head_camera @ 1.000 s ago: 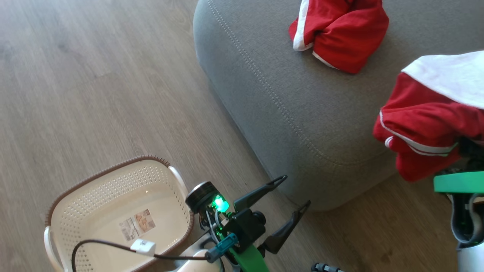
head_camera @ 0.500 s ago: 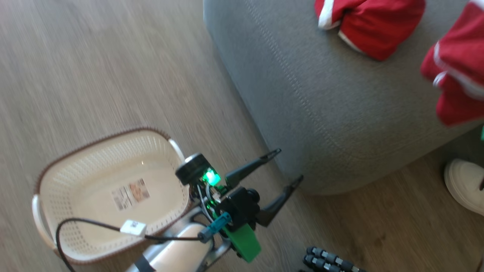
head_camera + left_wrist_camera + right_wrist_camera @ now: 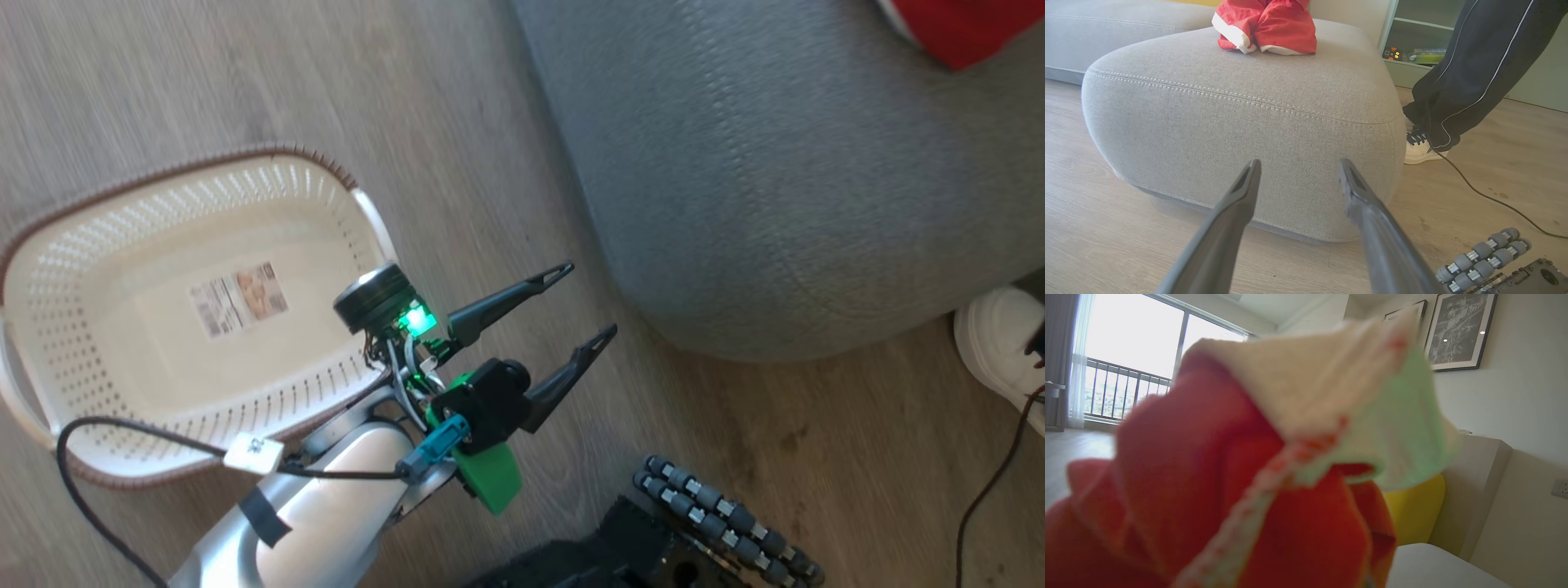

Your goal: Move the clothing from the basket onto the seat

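No wording can be read anywhere. A paper label (image 3: 239,298) is seen on the floor of the basket (image 3: 73,245), left of centre in the head view, its print blurred beyond reading. Dark marks on a white cable tag (image 3: 254,454), lower left, cannot be made out.

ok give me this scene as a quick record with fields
basket: on the floor, empty but for a paper label
left tool: open, holding nothing, over the floor beside the seat
seat: one red garment lying on top
right wrist view: second red garment close against the camera; grip hidden
person: dark trousers, white shoe by the seat
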Robot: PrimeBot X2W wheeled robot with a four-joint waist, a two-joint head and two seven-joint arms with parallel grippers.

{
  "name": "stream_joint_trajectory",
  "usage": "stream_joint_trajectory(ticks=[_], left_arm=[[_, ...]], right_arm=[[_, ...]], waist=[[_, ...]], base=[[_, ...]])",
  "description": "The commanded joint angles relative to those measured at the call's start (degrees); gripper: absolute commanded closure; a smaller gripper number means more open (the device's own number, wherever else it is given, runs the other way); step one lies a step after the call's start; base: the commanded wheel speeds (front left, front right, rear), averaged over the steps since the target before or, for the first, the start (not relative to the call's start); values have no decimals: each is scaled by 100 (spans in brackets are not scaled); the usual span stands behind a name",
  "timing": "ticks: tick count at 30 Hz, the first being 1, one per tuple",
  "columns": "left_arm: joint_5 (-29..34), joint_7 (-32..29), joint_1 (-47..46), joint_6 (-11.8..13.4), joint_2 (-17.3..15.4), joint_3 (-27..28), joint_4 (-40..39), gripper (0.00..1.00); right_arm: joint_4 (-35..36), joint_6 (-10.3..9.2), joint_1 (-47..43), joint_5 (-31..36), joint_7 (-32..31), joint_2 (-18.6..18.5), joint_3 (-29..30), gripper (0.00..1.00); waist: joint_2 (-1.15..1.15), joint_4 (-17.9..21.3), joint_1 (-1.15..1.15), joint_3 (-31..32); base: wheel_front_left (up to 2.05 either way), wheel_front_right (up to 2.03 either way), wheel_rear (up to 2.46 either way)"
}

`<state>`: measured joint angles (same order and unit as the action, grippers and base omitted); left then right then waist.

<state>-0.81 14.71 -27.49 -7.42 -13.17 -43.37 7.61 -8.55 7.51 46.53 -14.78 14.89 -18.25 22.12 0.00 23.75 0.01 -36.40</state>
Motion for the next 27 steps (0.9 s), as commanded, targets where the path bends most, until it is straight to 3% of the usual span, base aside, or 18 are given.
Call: stream_joint_trajectory(ticks=[1,5,11,27], left_arm=[[51,29,-123,-7,-58,16,-234,0],[75,29,-222,-7,-98,-75,-215,0],[87,29,-344,36,-90,-129,-210,0],[39,29,-510,149,-49,-160,-215,0]], right_arm=[[-109,-2,280,45,11,-276,113,100],[-857,-2,622,352,11,-463,206,100],[-2641,-2,1305,759,11,-677,432,100],[-5367,-2,2371,612,11,-797,-511,100]], waist=[[0,-183,-1,-347],[0,-305,-1,-501],[0,-518,-1,-703],[0,-691,-1,-845]], base=[[0,0,0],[0,0,0],[0,0,0],[0,0,0]])
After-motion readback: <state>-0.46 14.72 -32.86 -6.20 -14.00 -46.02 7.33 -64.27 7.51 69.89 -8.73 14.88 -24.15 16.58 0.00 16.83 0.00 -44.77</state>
